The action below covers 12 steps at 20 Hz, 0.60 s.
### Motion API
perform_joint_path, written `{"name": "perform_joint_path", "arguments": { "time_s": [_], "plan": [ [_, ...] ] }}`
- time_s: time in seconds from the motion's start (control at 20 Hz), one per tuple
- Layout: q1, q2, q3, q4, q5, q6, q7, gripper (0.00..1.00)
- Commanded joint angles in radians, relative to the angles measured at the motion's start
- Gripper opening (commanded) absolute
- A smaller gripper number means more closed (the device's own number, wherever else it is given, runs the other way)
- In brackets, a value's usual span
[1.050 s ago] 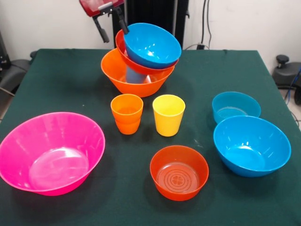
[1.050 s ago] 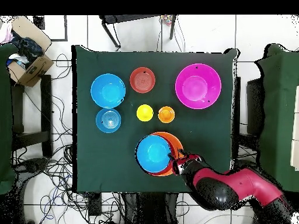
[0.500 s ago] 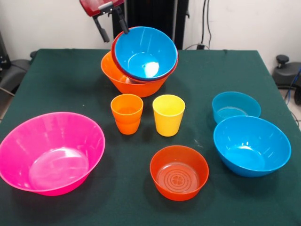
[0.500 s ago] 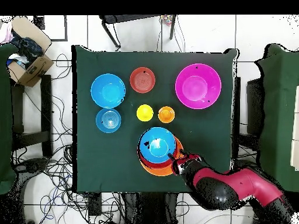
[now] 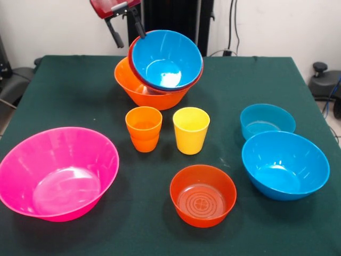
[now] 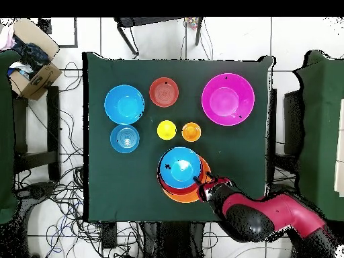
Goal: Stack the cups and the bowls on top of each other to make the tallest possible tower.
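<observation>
Front view: my gripper (image 5: pixel 128 24) hangs at the top edge, its two black fingers spread, one touching the back rim of the tilted blue bowl (image 5: pixel 167 58); it holds nothing. That bowl sits in a red-orange bowl (image 5: pixel 139 74), both leaning toward the camera inside the big orange bowl (image 5: pixel 139 90), forming the tower. Nearer stand the orange cup (image 5: pixel 144 128) and yellow cup (image 5: pixel 191 129), side by side and apart. The pink bowl (image 5: pixel 57 172), a second red-orange bowl (image 5: pixel 203 195), a large blue bowl (image 5: pixel 284 165) and a small blue bowl (image 5: pixel 267 120) stand loose. Overhead view: my gripper (image 6: pixel 203 182) sits at the tower's (image 6: pixel 183 175) edge; I cannot see the blue cup.
</observation>
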<state>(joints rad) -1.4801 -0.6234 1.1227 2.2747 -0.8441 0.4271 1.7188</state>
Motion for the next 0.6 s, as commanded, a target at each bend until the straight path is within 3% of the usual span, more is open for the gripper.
{"name": "perform_joint_path", "arguments": {
  "time_s": [0.05,0.3,0.6],
  "plan": [
    [0.049,0.007,-0.014,-0.001,-0.005,0.106,-0.148,1.0],
    [0.114,-0.043,-0.048,-0.009,-0.018,0.08,-0.059,1.0],
    [0.158,-0.135,-0.036,-0.017,0.025,0.097,-0.028,1.0]
  ]
}}
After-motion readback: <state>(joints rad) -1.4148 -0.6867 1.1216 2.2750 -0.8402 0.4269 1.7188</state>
